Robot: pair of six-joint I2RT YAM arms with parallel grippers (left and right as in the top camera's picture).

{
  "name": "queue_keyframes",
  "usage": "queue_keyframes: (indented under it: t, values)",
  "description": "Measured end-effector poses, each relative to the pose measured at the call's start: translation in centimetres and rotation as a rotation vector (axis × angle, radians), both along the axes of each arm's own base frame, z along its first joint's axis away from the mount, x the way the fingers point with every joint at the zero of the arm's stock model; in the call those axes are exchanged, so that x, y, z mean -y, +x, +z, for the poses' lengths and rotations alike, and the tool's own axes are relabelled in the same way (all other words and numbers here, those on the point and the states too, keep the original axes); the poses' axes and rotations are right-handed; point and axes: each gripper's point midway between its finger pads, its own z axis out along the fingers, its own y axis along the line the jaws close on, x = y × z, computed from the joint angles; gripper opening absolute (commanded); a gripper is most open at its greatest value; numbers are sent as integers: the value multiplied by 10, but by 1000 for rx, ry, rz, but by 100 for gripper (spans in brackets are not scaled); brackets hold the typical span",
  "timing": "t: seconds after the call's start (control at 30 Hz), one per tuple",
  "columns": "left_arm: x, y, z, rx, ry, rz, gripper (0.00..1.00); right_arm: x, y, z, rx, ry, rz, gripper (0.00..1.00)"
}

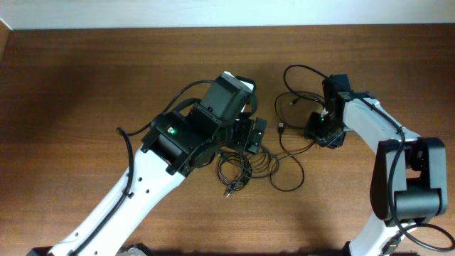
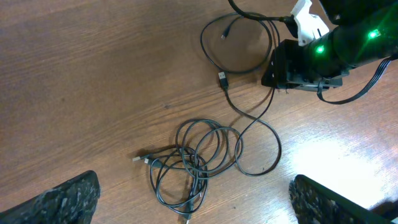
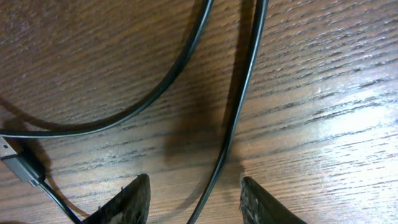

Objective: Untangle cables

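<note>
Wooden table (image 2: 74, 74) bears tangled cables (image 2: 185, 157).

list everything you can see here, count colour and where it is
cable tangle: one bundle, strand count unclear, black, mid-table
loose cable loops: number unclear, black, right of the tangle, trailing toward it
table: one, brown wood, beneath everything
left arm: one, white and black, from bottom left
right arm: one, white and black, from bottom right
left gripper: one, black, open above the tangle
right gripper: one, black, open, fingers straddling a loose strand
</note>
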Motion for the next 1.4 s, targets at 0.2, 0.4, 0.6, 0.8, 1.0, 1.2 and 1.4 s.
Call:
queue_keyframes:
  t: [0.2,0.4,0.6,0.8,1.0,1.2,1.4]
  values:
    - [0,0,0,0,0,0,99,5,-1,-5,22,-27,-24,43]
    - [0,0,0,0,0,0,99,10,0,-7,35,-51,-42,29]
    - [0,0,0,0,0,0,99,14,0,-7,36,-87,-40,26]
    - [0,0,0,0,0,0,99,13,-2,-8,33,-130,-5,4]
    - [0,0,0,0,0,0,99,3,-10,-7,7,-143,31,4]
    - [0,0,0,-1,1,0,99,1,22,101,0,-136,131,4]
    - [0,0,0,0,0,0,99,-12,41,253,259,-69,184,14]
